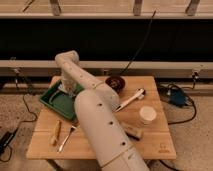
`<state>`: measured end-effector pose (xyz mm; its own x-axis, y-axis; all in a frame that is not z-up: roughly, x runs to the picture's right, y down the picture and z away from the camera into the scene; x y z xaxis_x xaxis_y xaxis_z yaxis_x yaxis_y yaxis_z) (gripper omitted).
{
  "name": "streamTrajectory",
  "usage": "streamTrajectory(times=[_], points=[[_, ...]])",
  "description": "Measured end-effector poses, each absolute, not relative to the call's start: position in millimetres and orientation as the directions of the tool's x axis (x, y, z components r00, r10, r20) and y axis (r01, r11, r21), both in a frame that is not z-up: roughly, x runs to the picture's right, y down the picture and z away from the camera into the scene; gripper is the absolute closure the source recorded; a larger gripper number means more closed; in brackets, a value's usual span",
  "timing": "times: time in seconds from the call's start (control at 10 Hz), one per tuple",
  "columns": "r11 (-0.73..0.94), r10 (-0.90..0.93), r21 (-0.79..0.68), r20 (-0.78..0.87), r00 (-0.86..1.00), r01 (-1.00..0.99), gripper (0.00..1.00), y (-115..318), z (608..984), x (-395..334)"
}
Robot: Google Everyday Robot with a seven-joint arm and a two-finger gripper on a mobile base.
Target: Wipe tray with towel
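The green tray [54,102] sits at the back left of the wooden table [150,145]. My white arm rises from the bottom of the view, bends near the table's back edge and comes down into the tray. The gripper [68,90] is low over the tray's back right part. A pale patch right at the gripper looks like the towel [65,88], but I cannot tell whether it is held. The arm hides the tray's right side.
A dark bowl [116,82] stands at the back middle. A white-handled brush [131,99], a white cup [148,115] and a wooden block [132,131] lie to the right. Two utensils [62,135] lie at the front left. Cables and a blue box [178,97] are on the floor.
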<state>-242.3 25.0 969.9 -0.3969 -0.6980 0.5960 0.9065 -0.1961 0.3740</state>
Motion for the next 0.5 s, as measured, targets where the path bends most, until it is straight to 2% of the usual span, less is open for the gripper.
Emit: streamTrajectory(times=[0.5], points=[[-0.188, -0.675, 0.431, 0.596, -0.435, 0.883, 0.80, 57.7, 931.5, -247.9]])
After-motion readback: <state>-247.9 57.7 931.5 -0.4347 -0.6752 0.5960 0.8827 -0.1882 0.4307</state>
